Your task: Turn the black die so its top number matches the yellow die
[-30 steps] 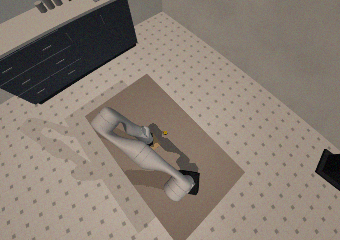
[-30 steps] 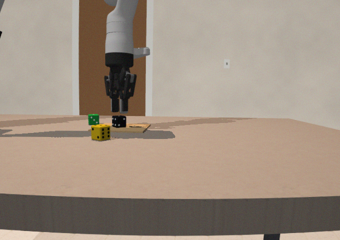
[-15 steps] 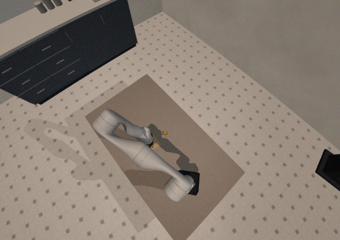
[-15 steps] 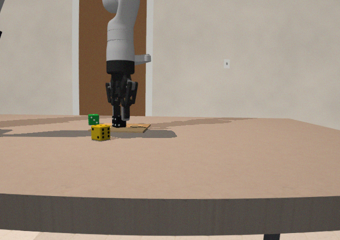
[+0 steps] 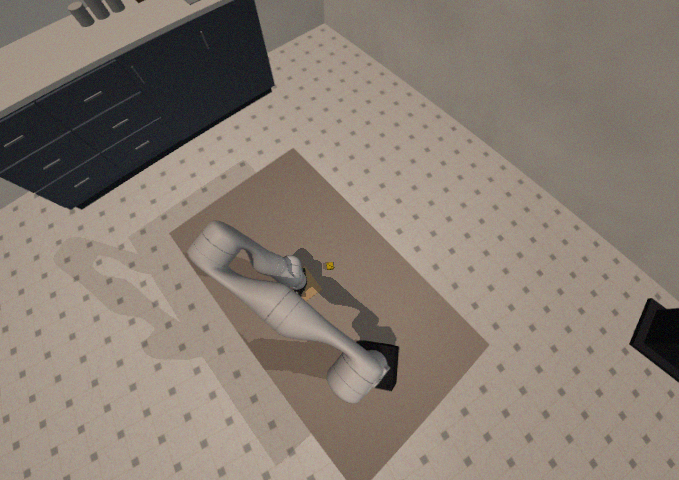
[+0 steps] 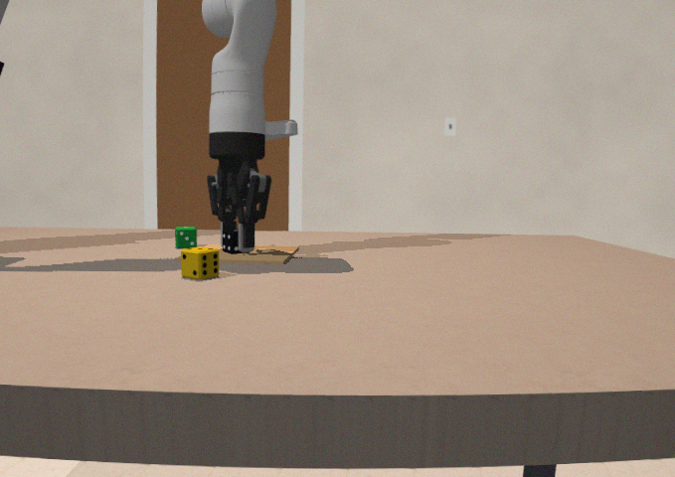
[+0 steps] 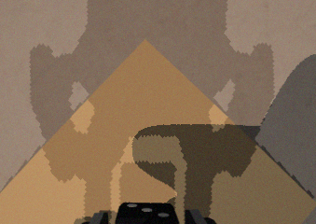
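Observation:
My gripper (image 6: pixel 238 245) (image 7: pixel 148 219) points down with its fingers either side of the black die (image 6: pixel 229 241) (image 7: pixel 147 218), near mat height. The fingers are part-way open, not closed on it. The black die sits on the tan mat (image 6: pixel 288 256) (image 7: pixel 146 65) (image 5: pixel 310 293). Three pale pips show on it in the wrist view; its top number cannot be read. The yellow die (image 5: pixel 329 266) (image 6: pixel 199 264) lies on the table off the mat, with two and six pips on its visible sides; its top is too foreshortened to read. The green die (image 6: pixel 185 237) stands farther back.
The brown table (image 5: pixel 430 345) (image 6: pixel 406 314) carries the arm's black base (image 5: pixel 389 367). The yellow die is near the mat's side toward the exterior camera. The arm hides part of the mat and the green die in the top view. Arm shadows cross the mat.

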`<action>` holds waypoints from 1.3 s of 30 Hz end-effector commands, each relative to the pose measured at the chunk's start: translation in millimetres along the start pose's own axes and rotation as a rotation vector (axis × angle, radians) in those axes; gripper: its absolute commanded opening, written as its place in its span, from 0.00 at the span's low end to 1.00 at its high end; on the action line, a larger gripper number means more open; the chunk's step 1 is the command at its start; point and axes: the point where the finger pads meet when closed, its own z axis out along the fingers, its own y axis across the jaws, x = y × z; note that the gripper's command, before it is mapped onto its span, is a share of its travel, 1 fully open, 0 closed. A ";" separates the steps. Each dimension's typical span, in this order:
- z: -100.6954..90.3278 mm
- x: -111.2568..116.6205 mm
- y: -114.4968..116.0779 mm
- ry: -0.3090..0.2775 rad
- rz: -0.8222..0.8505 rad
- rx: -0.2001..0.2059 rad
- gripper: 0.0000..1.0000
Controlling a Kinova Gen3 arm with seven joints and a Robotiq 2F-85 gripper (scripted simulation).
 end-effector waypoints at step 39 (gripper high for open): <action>0.1 -0.2 0.0 0.000 0.000 0.000 0.26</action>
